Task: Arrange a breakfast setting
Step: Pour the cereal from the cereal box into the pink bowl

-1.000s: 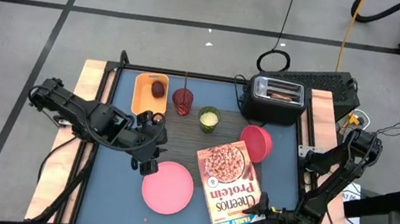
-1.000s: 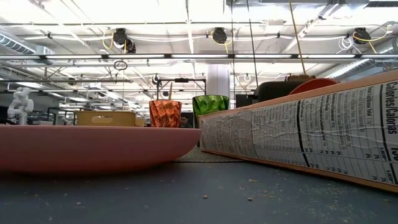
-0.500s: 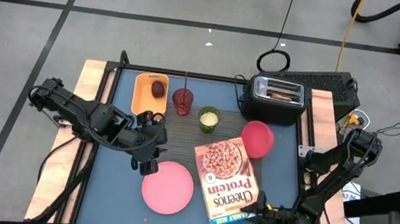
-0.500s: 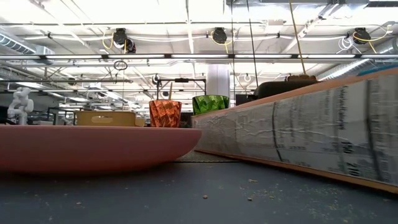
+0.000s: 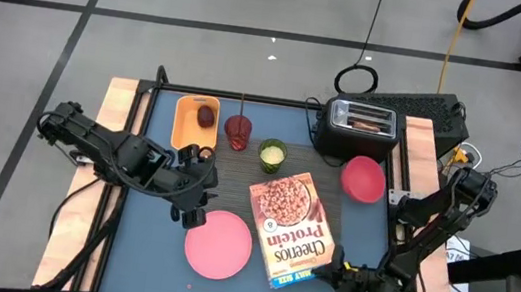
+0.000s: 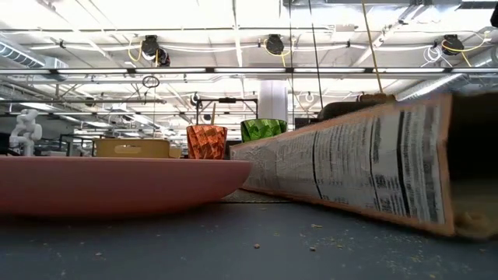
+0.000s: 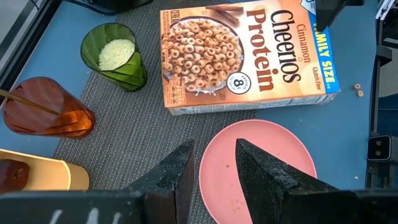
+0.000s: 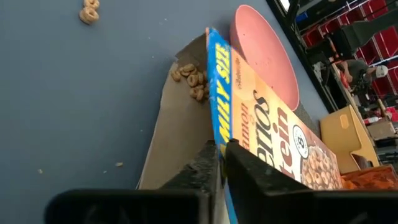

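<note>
The desk [image 5: 149,263] is being shared by both arms. The cereal box [image 5: 292,230], lying flat beside the plate [image 5: 218,244], is being clamped at its open flap by the right pincer [image 5: 342,278], fingers closed on the cardboard; loose cereal [image 8: 191,79] is being spilled at the mouth. The box is judged light and crushable. The plate is judged stiff, light and slippery, best taken by its rim. The left pincer [image 7: 211,171] is being held over that rim with fingers apart. The bowl [image 5: 363,178] is resting by the toaster [image 5: 359,127]; the red tumbler [image 5: 237,131] and green cup [image 5: 273,154] are standing mid-desk, both likely light and easily tipped.
</note>
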Robot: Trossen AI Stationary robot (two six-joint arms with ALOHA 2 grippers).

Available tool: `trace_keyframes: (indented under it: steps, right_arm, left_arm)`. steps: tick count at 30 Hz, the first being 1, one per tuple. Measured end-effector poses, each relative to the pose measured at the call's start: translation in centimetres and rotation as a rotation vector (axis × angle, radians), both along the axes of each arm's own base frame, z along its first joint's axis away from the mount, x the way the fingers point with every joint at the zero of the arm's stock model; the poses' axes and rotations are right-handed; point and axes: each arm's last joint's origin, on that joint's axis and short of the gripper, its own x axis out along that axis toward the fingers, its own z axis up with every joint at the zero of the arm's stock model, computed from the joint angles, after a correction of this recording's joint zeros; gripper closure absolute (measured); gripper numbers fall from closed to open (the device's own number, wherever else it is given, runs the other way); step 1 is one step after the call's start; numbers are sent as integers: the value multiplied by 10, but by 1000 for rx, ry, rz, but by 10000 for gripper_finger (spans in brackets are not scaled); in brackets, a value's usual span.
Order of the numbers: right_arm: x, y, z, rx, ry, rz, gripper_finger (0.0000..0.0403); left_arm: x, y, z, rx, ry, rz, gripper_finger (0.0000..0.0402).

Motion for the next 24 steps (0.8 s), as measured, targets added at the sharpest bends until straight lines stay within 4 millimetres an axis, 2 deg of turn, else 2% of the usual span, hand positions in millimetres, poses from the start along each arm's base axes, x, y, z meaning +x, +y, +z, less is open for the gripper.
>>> trace_keyframes:
  steps: [3, 15, 24]
  right_arm:
    - [0, 0, 0, -1, -1, -1, 398]
    - [5, 2, 8, 72, -53, -19, 401]
    - [6, -6, 35, 105, -161, -61, 402]
  left_arm:
    - [0, 0, 0, 0, 0, 0, 277]
    - [0, 0, 0, 0, 0, 0, 277]
    - [0, 0, 0, 0, 0, -1, 277]
